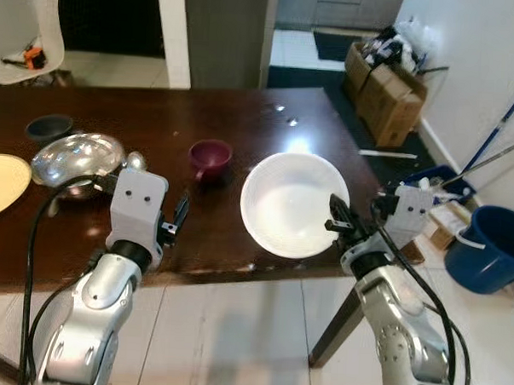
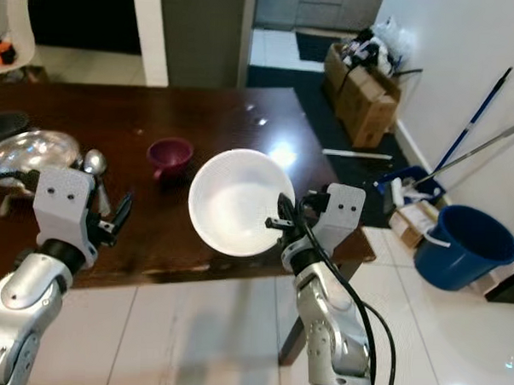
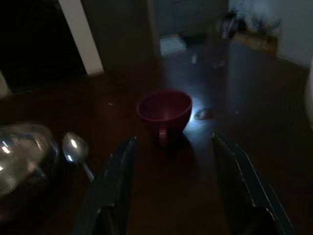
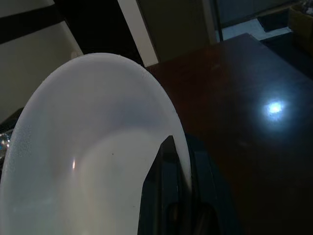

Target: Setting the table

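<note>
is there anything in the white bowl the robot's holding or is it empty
Empty. The white bowl, held at its rim by the right gripper, shows a bare white inside in the head and right wrist views.

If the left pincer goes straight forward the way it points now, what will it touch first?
Most likely the maroon cup: it stands on the table straight ahead of the open left pincer, with its handle towards the pincer. Depth is unclear.

The yellow plate (image 1: 0, 184) is cut off by the picture's edge, and the steel bowl (image 3: 22, 161) partly too.
</note>
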Robot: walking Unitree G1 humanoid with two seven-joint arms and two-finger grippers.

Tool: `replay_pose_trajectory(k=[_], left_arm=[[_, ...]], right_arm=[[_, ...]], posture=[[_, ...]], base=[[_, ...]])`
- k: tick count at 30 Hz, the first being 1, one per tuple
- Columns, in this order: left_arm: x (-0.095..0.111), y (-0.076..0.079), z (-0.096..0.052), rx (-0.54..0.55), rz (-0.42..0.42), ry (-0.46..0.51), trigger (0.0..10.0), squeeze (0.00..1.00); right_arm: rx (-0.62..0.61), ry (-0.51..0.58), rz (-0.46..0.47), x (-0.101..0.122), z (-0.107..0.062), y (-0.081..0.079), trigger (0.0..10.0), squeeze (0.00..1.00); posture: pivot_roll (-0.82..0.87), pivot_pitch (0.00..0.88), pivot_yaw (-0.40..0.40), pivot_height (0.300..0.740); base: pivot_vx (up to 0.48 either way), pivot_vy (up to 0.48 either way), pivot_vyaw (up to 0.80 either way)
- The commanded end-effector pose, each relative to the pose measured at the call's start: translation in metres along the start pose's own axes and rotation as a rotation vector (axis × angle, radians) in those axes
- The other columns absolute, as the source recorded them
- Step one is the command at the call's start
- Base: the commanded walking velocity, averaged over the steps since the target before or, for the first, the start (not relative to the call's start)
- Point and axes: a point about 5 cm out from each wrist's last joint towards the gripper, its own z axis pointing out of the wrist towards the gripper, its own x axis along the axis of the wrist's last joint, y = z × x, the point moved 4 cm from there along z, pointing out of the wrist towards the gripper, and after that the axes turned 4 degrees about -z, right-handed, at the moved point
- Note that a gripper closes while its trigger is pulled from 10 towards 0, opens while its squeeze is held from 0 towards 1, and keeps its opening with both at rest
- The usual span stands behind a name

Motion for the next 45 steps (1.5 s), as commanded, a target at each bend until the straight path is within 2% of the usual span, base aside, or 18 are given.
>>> replay_pose_trajectory(k=[1,23,28,33,36,39,40,41,42,45], left_arm=[[-0.006,0.0,0.0,-0.003,-0.044,-0.034,10.0,0.0],[-0.005,-0.003,0.002,0.013,-0.073,-0.048,10.0,0.0],[-0.005,-0.004,0.003,0.019,-0.052,-0.056,10.0,0.0],[0.009,-0.005,0.013,-0.028,0.031,-0.017,10.0,0.0],[0.026,-0.001,0.022,-0.131,0.134,0.017,10.0,0.0],[0.046,0.002,0.027,-0.232,0.189,0.055,10.0,0.0],[0.046,0.002,0.027,-0.232,0.189,0.055,10.0,0.0],[0.06,0.004,0.03,-0.29,0.234,0.081,10.0,0.0],[0.06,0.004,0.03,-0.29,0.234,0.081,10.0,0.0],[0.078,0.005,0.028,-0.336,0.269,0.116,10.0,0.0]], right_arm=[[-0.005,-0.008,0.0,-0.002,-0.002,0.002,10.0,0.0],[0.004,-0.019,0.002,-0.006,-0.003,0.0,10.0,0.0],[0.015,-0.034,0.0,-0.008,0.006,0.001,10.0,0.0],[-0.023,-0.07,0.042,-0.013,0.024,0.014,10.0,0.0],[-0.022,-0.108,0.063,-0.015,0.041,0.016,10.0,0.0],[-0.016,-0.162,0.088,-0.016,0.056,0.017,10.0,0.0],[-0.016,-0.162,0.088,-0.016,0.056,0.017,10.0,0.0],[0.006,-0.199,0.111,-0.016,0.066,0.017,10.0,0.0],[0.006,-0.199,0.111,-0.016,0.066,0.017,10.0,0.0],[0.017,-0.21,0.118,-0.012,0.074,0.018,10.0,0.0]], posture=[[0.01,0.045,0.058,0.74],[0.01,0.054,0.062,0.74],[0.02,0.066,0.069,0.74],[0.05,0.091,0.081,0.74],[0.09,0.121,0.097,0.74],[0.11,0.145,0.097,0.74],[0.11,0.145,0.097,0.74],[0.12,0.161,0.092,0.74],[0.12,0.161,0.092,0.74],[0.13,0.185,0.086,0.74]], base=[[0.0,0.0,0.0],[0.0,0.0,0.0],[0.0,0.0,0.0],[0.0,0.0,0.0],[0.0,0.0,0.0],[0.0,0.0,0.0],[0.0,0.0,0.0],[0.0,0.0,0.0],[0.0,0.0,0.0],[0.0,0.0,0.0]])
